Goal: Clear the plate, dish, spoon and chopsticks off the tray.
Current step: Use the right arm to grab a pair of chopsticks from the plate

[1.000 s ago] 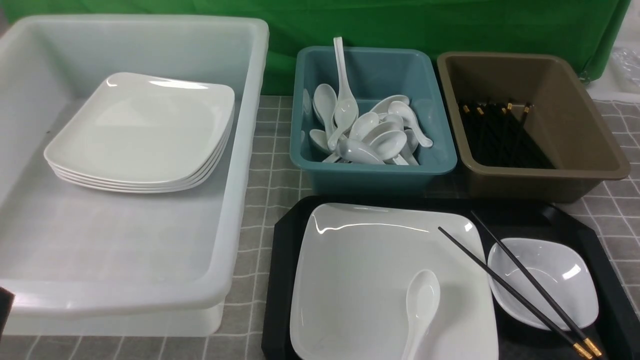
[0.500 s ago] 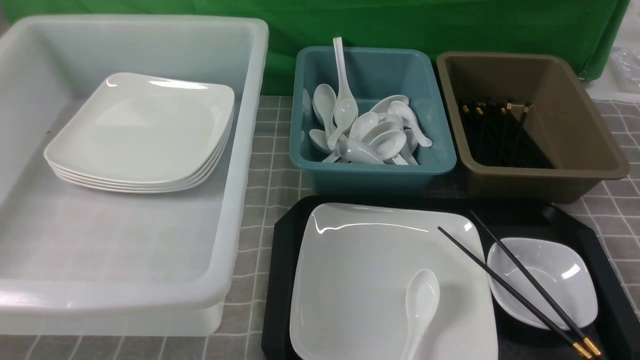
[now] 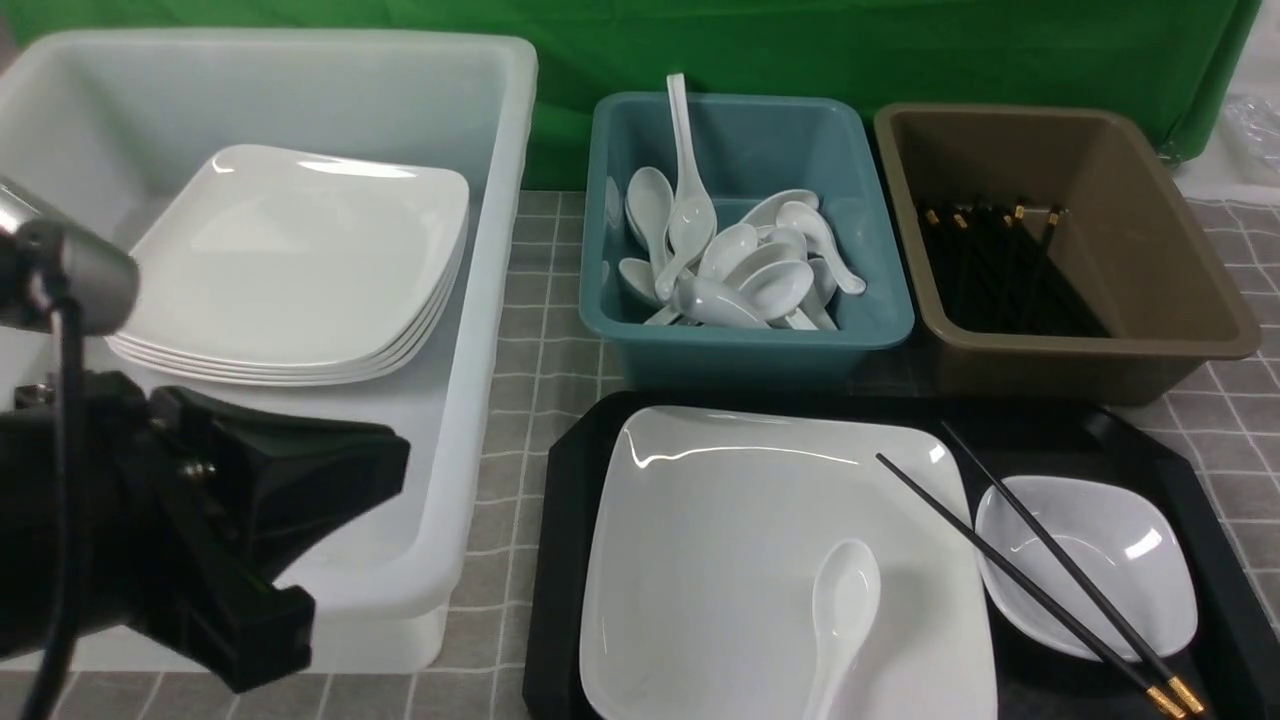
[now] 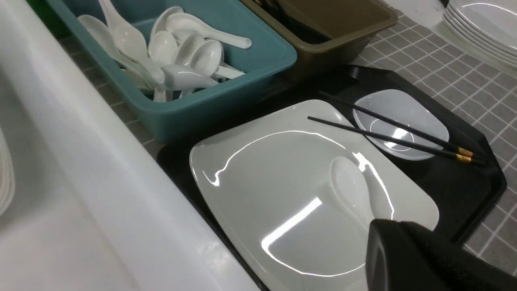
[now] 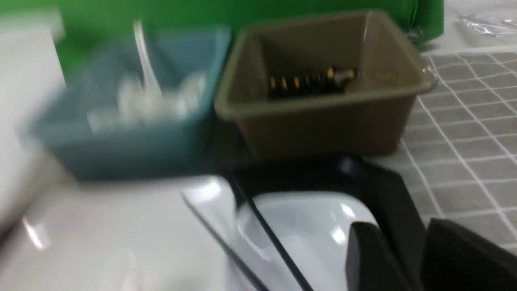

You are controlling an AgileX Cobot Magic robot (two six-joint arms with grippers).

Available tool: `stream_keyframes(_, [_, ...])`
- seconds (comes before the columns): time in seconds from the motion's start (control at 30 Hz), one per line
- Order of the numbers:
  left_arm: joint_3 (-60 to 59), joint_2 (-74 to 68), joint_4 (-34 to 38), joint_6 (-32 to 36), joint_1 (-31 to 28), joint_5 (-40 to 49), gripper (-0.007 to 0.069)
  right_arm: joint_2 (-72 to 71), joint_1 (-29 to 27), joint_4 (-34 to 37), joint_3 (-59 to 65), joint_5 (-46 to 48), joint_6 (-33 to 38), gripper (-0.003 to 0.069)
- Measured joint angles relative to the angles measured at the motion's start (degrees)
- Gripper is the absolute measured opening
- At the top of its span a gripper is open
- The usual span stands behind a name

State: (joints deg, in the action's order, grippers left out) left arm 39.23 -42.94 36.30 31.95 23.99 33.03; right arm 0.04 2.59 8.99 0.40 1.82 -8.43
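Swinging in from beside the tray [image 3: 560,600], the left arm [image 3: 150,520] now fills the space left of it, in front of the white tub [image 3: 480,300], where half a second ago no arm showed. Nothing on the tray has shifted.

The plate [image 3: 720,540] covers the tray's left part, with the spoon [image 3: 845,600] lying bowl-up on it toward the tray's near edge. The dish [image 3: 1130,560] sits on the tray's right part. The chopsticks [image 3: 1035,590] lie across the dish, tips over the plate's far right corner and gold caps at the tray's near right corner.

The left tool [image 4: 387,250] shows as one dark mass with no gap, pressed closed and empty above the white tub's near side. The right tool [image 5: 404,246] stands parted with nothing between its fingers, near the tray's right rim; that view is blurred.

Both arms appear to be only approaching. To do this well, the loose pieces should probably go first: chopsticks before the dish beneath them, spoon before the plate. The left tool must spread before descending on the spoon, and a grip across the glossy handle seems safer than one on the rounded bowl.
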Motion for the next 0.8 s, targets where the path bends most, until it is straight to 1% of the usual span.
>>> stream_keyframes(0.1, [0.0, 0.0, 0.1, 2.5, 0.2, -0.8, 0.0004, 0.0, 0.0, 0.6, 0.0, -4.8, -6.1, 0.0239])
stream_keyframes(0.2, [0.0, 0.0, 0.0, 4.5, 0.2, -1.8, 0.0004, 0.0, 0.0, 1.0, 0.0, -8.3, -10.1, 0.0239])
stream_keyframes(0.3, [0.0, 0.0, -0.1, 5.3, 0.2, -2.2, 0.0004, 0.0, 0.1, 1.6, 0.0, -8.6, -15.5, 0.0239])
stream_keyframes(0.33, [0.0, 0.0, -0.1, 5.3, 0.2, -2.6, 0.0004, 0.0, 0.4, 1.7, 0.0, -8.0, -17.6, 0.0240])
stream_keyframes(0.37, [0.0, 0.0, -0.2, 5.3, 0.2, -3.0, 0.0004, 0.0, 1.6, 1.7, -0.3, -6.4, -18.2, 0.0248])
stream_keyframes(0.43, [0.0, 0.0, -0.2, 5.3, 0.2, -3.8, 0.0004, 0.7, 3.9, 1.6, -1.8, -3.6, -16.4, 0.0269])
stream_keyframes(0.5, [0.0, 0.0, -0.2, 5.4, 0.2, -4.2, 0.0004, 4.7, 8.8, 1.6, -7.7, -0.2, -10.0, 0.0290])
stream_keyframes(0.53, [0.0, 0.0, -0.2, 5.4, 0.2, -4.4, 0.0004, 4.7, 8.8, 1.6, -7.7, -0.2, -10.0, 0.0290])
stream_keyframes(0.6, [0.0, 0.0, -0.2, 5.4, 0.2, -4.8, 0.0004, 9.1, 12.0, 1.6, -12.7, 2.5, -6.8, 0.0290])
stream_keyframes(0.63, [0.0, 0.0, -0.2, 5.4, 0.2, -5.1, 0.0004, 14.3, 14.8, 1.5, -17.6, 7.4, -3.9, 0.0283])
stream_keyframes(0.7, [0.0, 0.0, -0.2, 5.4, 0.2, -5.3, 0.0004, 22.3, 17.9, 1.3, -24.9, 15.0, 1.1, 0.0269])
stream_keyframes(0.73, [0.0, 0.0, -0.2, 5.4, 0.2, -5.3, 0.0004, 29.2, 20.0, 0.6, -29.2, 20.5, 5.0, 0.0265])
stream_keyframes(0.8, [0.0, 0.0, -0.2, 5.4, 0.2, -5.1, 0.0004, 39.3, 22.0, -1.7, -35.5, 29.4, 8.8, 0.0262])
